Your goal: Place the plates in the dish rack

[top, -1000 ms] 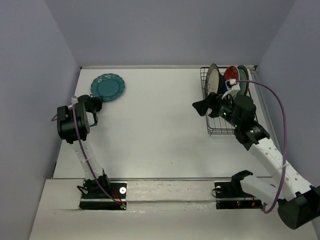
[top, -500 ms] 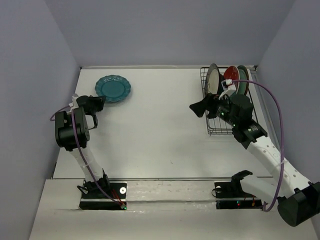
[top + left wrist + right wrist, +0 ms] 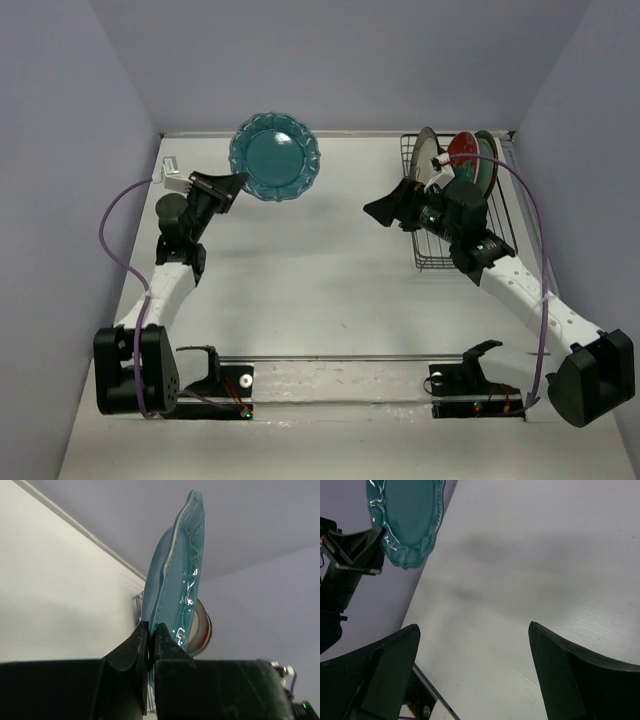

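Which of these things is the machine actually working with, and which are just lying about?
In the job: scalloped teal plate, pinched at its rim by the left tool; dish rack with plates standing in it; right tool, open.
Just there: purple cables on the arms; the white table.

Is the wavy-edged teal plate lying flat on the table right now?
No: the left tool is shut on the rim of the scalloped teal plate, holding it by one side, up off the table.
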Controlling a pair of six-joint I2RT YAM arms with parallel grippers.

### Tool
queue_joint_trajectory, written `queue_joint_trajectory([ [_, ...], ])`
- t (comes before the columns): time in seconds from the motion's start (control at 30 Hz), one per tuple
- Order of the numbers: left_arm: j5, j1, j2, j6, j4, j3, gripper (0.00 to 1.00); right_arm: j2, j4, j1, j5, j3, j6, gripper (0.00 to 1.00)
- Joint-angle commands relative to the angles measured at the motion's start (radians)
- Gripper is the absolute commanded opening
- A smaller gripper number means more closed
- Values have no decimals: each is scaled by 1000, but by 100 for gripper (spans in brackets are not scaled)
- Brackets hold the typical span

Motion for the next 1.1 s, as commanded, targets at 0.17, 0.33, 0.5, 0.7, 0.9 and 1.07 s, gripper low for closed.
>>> queue_joint_trajectory([
  [0.17,153,-111,-266,-52,75,-71,6,10,209,17,-146,45,88,96],
  [0.33,170,-185,-335,-78,74,-99,6,58,216,17,-160,31,81,96],
  [0.5,190,-266,-338,-77,72,-98,6,110,264,26,-250,41,90,96],
  [0.7,202,-323,-324,-63,74,-87,6,125,310,27,-280,32,94,90],
  [0.9,201,-349,-321,-18,56,-82,9,135,370,27,-281,-1,127,22],
  [1.07,167,-349,-358,162,-143,-43,69,95,287,27,-173,9,96,7],
])
